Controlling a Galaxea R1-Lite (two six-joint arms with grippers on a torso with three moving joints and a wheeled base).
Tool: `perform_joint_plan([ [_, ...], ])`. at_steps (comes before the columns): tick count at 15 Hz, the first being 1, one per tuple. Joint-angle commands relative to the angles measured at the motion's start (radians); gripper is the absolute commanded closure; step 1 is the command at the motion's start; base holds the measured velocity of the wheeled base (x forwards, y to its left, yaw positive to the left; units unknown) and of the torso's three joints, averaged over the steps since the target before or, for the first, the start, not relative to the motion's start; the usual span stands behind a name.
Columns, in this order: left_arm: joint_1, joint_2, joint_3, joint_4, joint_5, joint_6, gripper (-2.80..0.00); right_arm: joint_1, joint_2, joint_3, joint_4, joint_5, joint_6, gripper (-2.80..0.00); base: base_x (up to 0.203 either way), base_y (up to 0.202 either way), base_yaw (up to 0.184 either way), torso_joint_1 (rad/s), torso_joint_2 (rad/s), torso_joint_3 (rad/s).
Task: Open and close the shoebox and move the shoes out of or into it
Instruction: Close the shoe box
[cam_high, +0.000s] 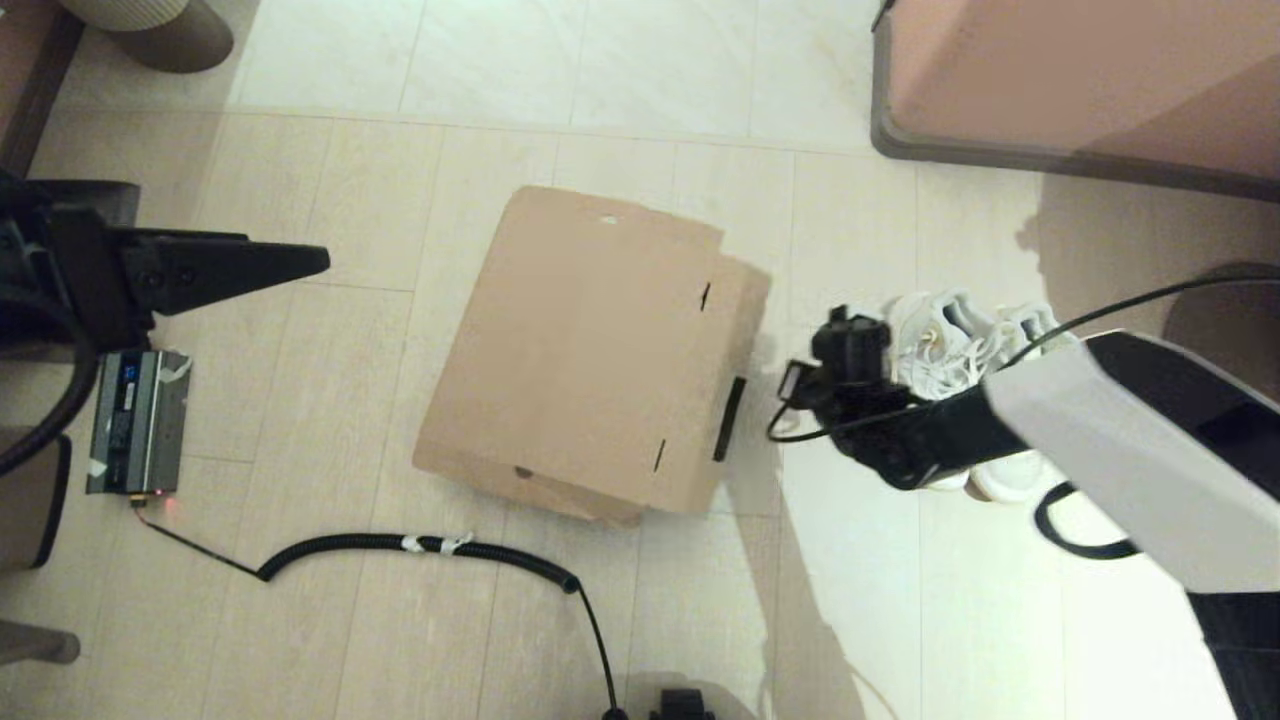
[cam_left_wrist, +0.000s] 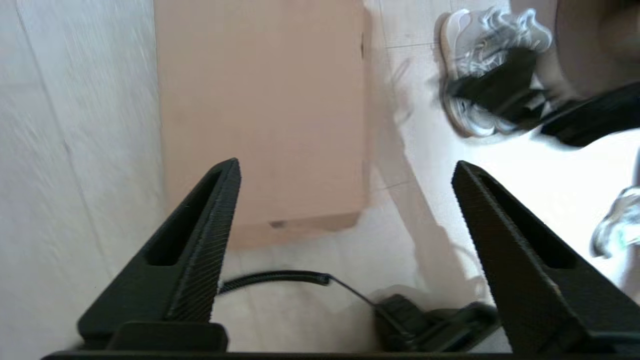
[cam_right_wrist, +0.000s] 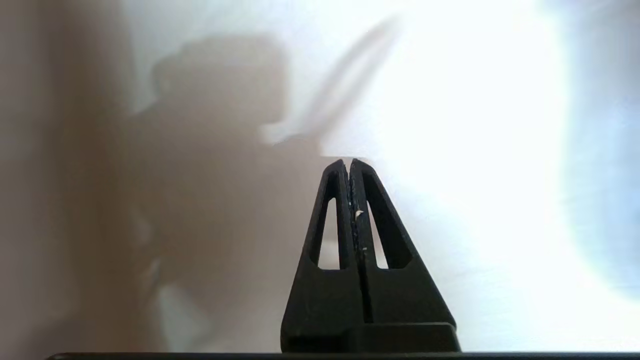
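One shoebox (cam_high: 590, 350), lid flap down, sits mid-floor; two shoes (cam_high: 950, 340) stand just beside its taped side. The right gripper (cam_right_wrist: 348, 165), fingers pressed together and holding nothing, hangs between box and shoes. It probably should catch the flap's free edge and lift along the hinge. The left gripper (cam_left_wrist: 345, 200) waits spread wide, well off the box's other side.

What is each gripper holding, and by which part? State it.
Nothing is held. The right gripper is shut on nothing between the shoebox and the shoes; the left gripper is open, off to the box's left.
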Motion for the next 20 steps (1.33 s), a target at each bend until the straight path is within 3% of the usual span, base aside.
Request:
perform_joint_plan([
  [1,-0.002,0.007,0.010,0.001,-0.002,-0.022,-2.80,-0.116,-0.256,0.118,0.000,0.009,-0.006,0.00,0.000,0.000,0.000,0.000,0.00,0.000],
  [3,-0.002,0.023,0.023,0.000,-0.002,-0.054,-2.80,-0.223,-0.413,0.248,0.010,0.049,-0.029,0.00,0.000,0.000,0.000,0.000,0.00,0.000],
  [6,0.027,0.117,0.013,-0.013,-0.002,-0.225,-2.80,-0.277,-0.549,0.413,0.007,0.121,-0.041,0.00,0.000,0.000,0.000,0.000,0.00,0.000],
  [8,0.096,0.223,-0.013,-0.033,-0.017,-0.273,-2.80,-0.281,-0.563,0.445,-0.019,0.168,-0.039,0.00,0.000,0.000,0.000,0.000,0.00,0.000],
  [11,0.211,0.470,-0.086,-0.105,-0.090,-0.295,-2.80,-0.260,-0.549,0.459,-0.060,0.179,-0.038,0.00,0.000,0.000,0.000,0.000,0.00,0.000],
  [13,0.258,0.645,-0.209,-0.146,-0.151,-0.368,-2.80,-0.258,-0.519,0.457,-0.116,0.225,-0.042,0.00,0.000,0.000,0.000,0.000,0.00,0.000],
  [15,0.279,0.779,-0.325,-0.197,-0.218,-0.506,-2.80,-0.255,-0.477,0.449,-0.154,0.246,-0.042,0.00,0.000,0.000,0.000,0.000,0.00,0.000],
  [16,0.281,0.844,-0.350,-0.251,-0.234,-0.541,-2.80,-0.249,-0.463,0.443,-0.170,0.250,-0.042,0.00,0.000,0.000,0.000,0.000,0.00,0.000],
  [20,0.260,1.090,-0.478,-0.433,-0.209,-0.589,-2.80,-0.210,-0.465,0.468,-0.180,0.248,-0.038,0.00,0.000,0.000,0.000,0.000,0.00,0.000],
])
